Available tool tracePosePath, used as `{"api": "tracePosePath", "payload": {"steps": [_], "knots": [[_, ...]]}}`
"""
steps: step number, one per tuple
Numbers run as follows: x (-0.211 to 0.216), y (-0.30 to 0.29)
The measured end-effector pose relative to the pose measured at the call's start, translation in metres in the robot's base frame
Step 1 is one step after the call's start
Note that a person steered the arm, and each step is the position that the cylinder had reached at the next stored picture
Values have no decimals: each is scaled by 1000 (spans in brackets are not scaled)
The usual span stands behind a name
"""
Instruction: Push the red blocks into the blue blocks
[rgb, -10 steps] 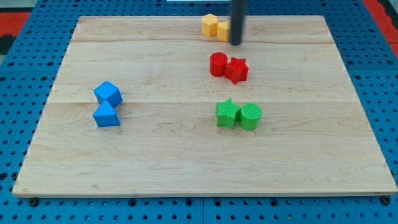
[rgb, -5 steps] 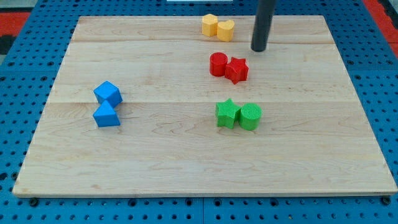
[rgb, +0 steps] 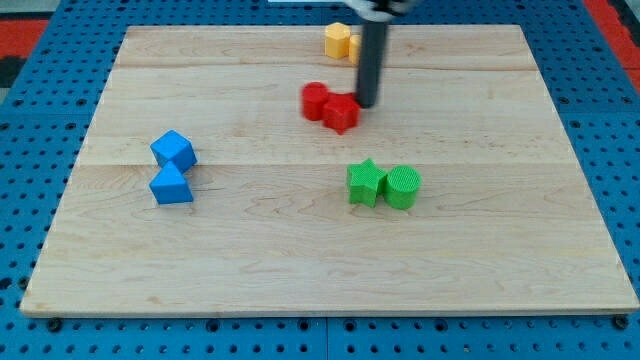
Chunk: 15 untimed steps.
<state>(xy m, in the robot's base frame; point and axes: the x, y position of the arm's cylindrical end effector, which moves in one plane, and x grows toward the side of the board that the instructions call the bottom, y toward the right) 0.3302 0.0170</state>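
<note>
Red blocks touch, their pair running left-right; my tip at their right, no jaws showing

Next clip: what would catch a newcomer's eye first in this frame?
The dark rod coming down from the view's top, with my tip right against the two red blocks on their right side, above the board's centre. Next, the pair of blue blocks alone at the view's left, well apart from the reds. The green star and green cylinder sit touching below the tip.
</note>
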Motion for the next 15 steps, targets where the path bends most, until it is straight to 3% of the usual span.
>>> {"api": "tracePosePath", "payload": {"steps": [1, 2, 3, 6, 7, 8, 9, 10, 11, 12, 13, 14, 15], "knots": [[-9, -87], [16, -75], [85, -98], [-66, -58], [-53, -120], [36, -150], [50, -144], [17, -110], [82, -81], [90, -144], [87, -97], [85, 26], [37, 51]]}}
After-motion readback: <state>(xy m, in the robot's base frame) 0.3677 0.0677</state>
